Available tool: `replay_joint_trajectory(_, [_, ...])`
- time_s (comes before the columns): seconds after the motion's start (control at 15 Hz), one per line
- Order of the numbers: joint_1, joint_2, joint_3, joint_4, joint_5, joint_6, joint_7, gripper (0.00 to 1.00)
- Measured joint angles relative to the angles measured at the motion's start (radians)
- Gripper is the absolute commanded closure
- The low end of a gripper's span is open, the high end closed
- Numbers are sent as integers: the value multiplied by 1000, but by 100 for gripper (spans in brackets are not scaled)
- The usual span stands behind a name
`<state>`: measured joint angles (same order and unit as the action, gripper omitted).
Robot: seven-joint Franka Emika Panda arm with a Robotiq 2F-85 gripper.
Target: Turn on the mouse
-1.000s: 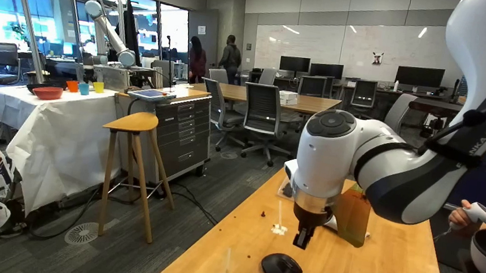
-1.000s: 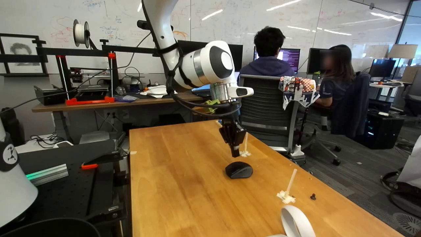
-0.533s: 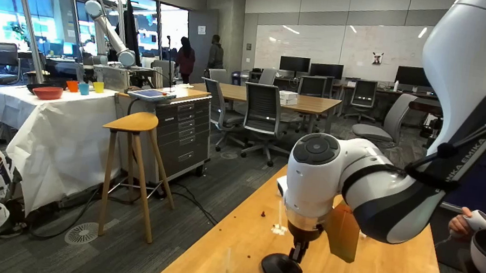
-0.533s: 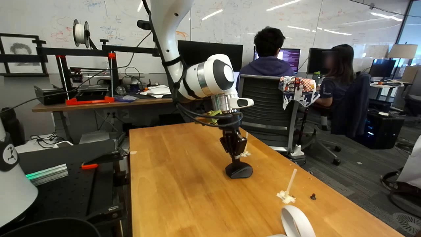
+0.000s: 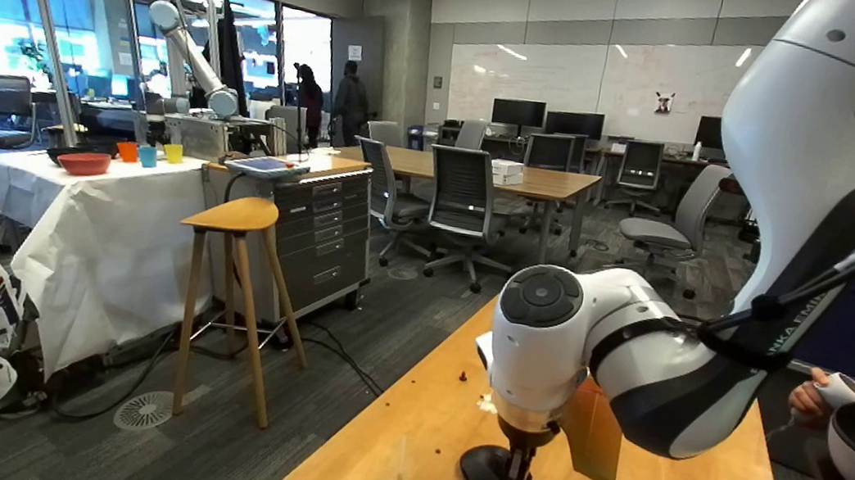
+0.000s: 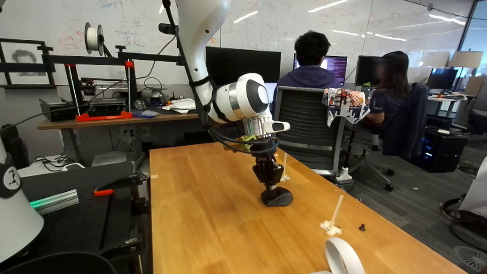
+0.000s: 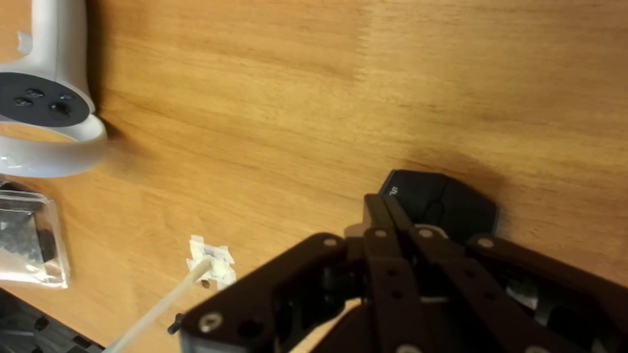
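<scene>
The black mouse (image 5: 484,472) sits on the wooden table in both exterior views, and it shows there too (image 6: 282,198). In the wrist view the mouse (image 7: 451,206) lies behind the fingers, which hide part of it. Small white marking shows near its left edge. My gripper (image 7: 384,198) is shut, with its fingertips together and nothing seen between them. In an exterior view the gripper (image 5: 518,473) points down and its tips overlap the mouse's side. The gripper also shows low against the mouse (image 6: 270,193). I cannot tell whether the tips press on it.
A taped upright stick (image 5: 400,472) stands near the table's edge; a stick also shows in the wrist view (image 7: 181,289). A white controller (image 7: 44,162) and a clear plastic package (image 7: 59,245) lie on the table. A small dark screw (image 6: 362,227) lies near the edge.
My gripper has come down from above the mouse to its level, most of the way in the first half second. The mouse has not visibly moved. The gripper stays shut.
</scene>
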<state>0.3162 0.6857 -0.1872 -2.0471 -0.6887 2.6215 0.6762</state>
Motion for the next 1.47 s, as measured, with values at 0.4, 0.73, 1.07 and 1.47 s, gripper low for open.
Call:
replay_joint_trajectory(0.4, [5,3,-9,4,0,0,0,95])
replay_joint_trajectory(0.73, [-2,-22,4,-5,17,0,-30,95])
replay_joint_trajectory(1.07, [-60,-141,64,-53,160,-35,-222,95])
replay_joint_trajectory(1.47, [-172,-327,157,-80,408,-324,-566,94])
